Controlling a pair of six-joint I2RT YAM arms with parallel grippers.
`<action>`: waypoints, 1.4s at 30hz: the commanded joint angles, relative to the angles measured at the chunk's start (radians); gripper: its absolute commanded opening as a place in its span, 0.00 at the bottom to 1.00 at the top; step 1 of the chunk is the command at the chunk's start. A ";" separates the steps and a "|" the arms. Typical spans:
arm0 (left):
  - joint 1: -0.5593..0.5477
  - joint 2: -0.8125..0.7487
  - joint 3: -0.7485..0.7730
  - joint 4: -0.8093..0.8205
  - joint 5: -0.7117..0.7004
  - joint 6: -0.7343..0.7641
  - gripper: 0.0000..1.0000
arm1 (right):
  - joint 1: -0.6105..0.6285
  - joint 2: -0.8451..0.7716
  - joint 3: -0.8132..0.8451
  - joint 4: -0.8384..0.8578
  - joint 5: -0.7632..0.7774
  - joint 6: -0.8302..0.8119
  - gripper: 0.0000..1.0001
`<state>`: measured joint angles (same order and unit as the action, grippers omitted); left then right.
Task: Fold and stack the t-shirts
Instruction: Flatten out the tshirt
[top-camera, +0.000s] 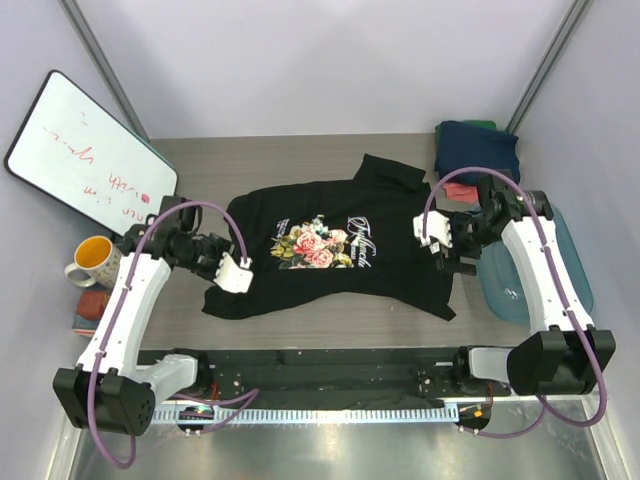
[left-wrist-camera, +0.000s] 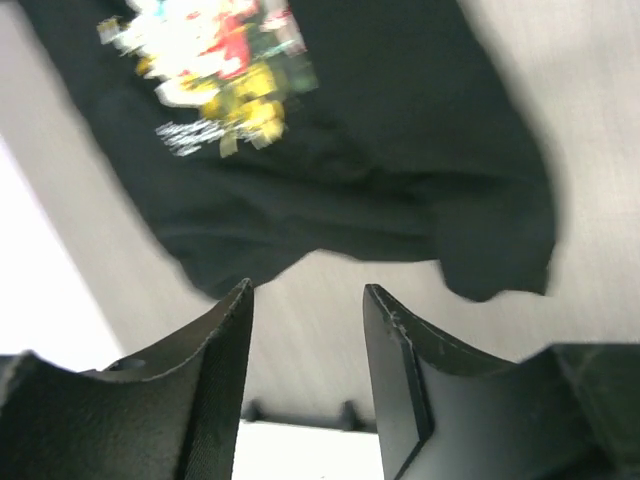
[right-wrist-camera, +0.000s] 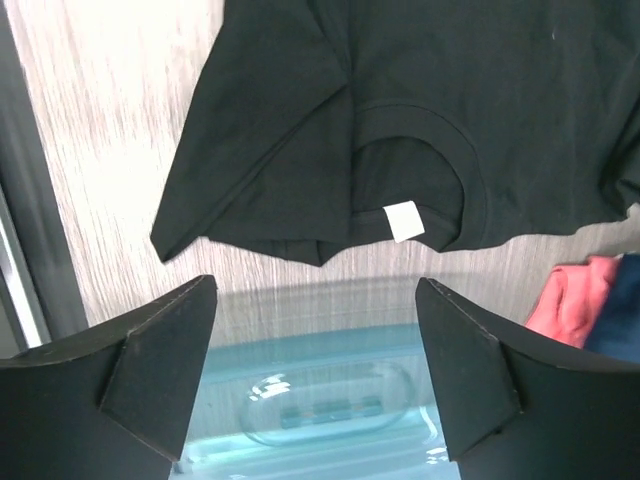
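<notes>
The table (top-camera: 300, 160) bears the black tee (top-camera: 390, 270), spread flat at its middle with the collar to the right. The tub (top-camera: 570, 270) lies at the right edge. A navy tee (top-camera: 478, 148) sits folded in the far right corner, with a coral tee (top-camera: 460, 192) just before it. The left gripper (top-camera: 238, 272) gapes empty at the black tee's left edge. The right gripper (top-camera: 432, 232) is spread wide and empty by the collar.

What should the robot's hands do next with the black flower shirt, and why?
Probably move both grippers to the black t-shirt's far edge and pinch it at the hem corner and the sleeve. The shirt lies spread out, print up, not yet folded. Both grippers are open and empty, the left gripper at the hem end, so a fold likely has to start with a grip on an edge.
</notes>
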<state>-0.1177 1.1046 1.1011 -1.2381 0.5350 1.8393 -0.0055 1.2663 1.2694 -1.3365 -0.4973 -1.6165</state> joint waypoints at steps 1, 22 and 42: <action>0.019 0.009 0.008 0.314 0.013 -0.108 0.50 | 0.006 0.042 0.028 0.141 -0.044 0.212 0.84; -0.003 0.691 0.212 0.974 -0.381 -0.411 0.00 | 0.006 0.864 0.501 0.872 -0.023 0.866 0.01; -0.037 1.018 0.560 0.507 -0.481 -0.380 0.00 | 0.045 1.030 0.666 0.806 -0.011 0.843 0.01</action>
<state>-0.1444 2.0510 1.5562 -0.6186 0.1165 1.4689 0.0311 2.2707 1.8736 -0.5205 -0.5152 -0.7536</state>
